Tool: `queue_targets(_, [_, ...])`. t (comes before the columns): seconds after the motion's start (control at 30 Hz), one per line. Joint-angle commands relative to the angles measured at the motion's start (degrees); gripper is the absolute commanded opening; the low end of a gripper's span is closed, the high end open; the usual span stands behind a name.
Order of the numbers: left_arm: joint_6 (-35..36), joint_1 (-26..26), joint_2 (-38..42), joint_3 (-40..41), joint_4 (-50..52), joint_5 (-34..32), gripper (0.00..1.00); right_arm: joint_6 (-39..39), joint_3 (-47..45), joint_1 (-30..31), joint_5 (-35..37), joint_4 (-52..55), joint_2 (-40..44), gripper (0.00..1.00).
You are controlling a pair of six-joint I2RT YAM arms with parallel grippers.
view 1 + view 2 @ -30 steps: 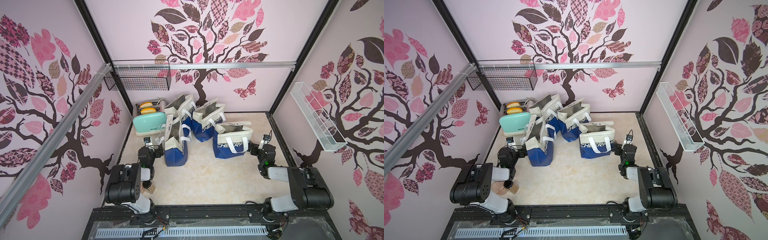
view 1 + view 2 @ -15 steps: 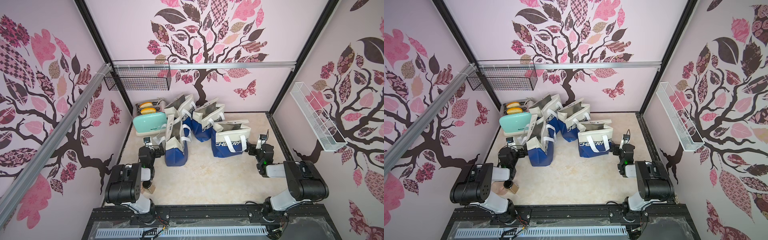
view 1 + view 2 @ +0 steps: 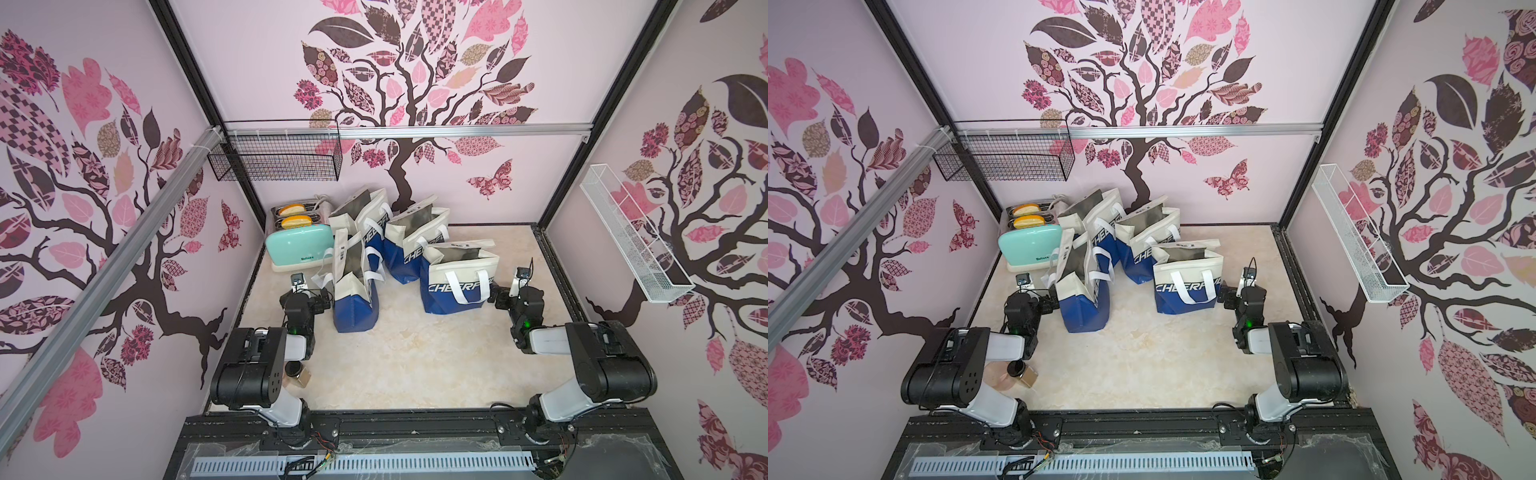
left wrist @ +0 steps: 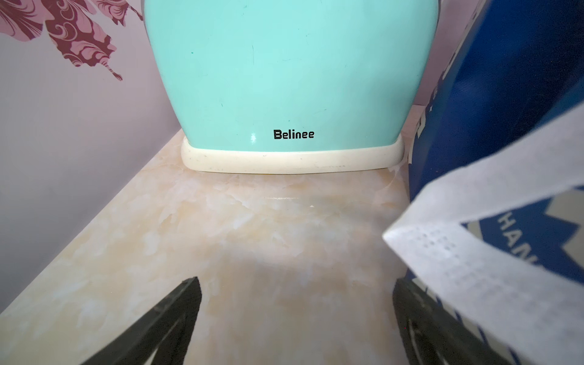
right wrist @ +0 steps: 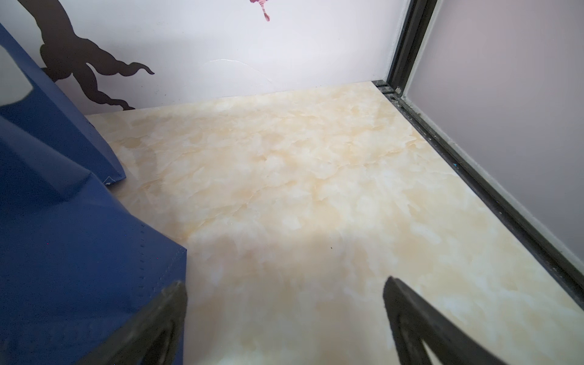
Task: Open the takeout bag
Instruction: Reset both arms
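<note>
Ahead of left hand (image 4: 296, 281): toaster (image 4: 284, 79) close; takeout bag (image 4: 531, 227) alongside.

On the tabletop (image 3: 415, 365) the toaster (image 3: 295, 251) stands back left, the rear left bag (image 3: 368, 214) just right of it, the rear right bag (image 3: 415, 249) farther right, the front left bag (image 3: 353, 309) and front right bag (image 3: 453, 291) before them, the jar (image 3: 296, 371) front left.

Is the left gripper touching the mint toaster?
Apart. The left wrist view shows a stretch of bare tabletop between the left gripper and the base of the mint toaster.
</note>
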State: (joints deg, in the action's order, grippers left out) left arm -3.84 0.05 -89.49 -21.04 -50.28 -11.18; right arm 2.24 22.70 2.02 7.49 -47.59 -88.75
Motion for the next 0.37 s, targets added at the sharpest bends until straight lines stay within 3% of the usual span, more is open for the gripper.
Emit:
queue_targets(0.0, [0.6, -0.2, 0.3, -0.7, 0.1, -0.9, 0.98, 0.3, 1.4, 0.2, 0.6, 0.7, -0.1, 1.00])
queue_targets(0.33, [0.7, -0.1, 0.3, -0.7, 0.1, -0.9, 0.98, 0.3, 1.4, 0.2, 0.5, 0.9, -0.1, 1.00])
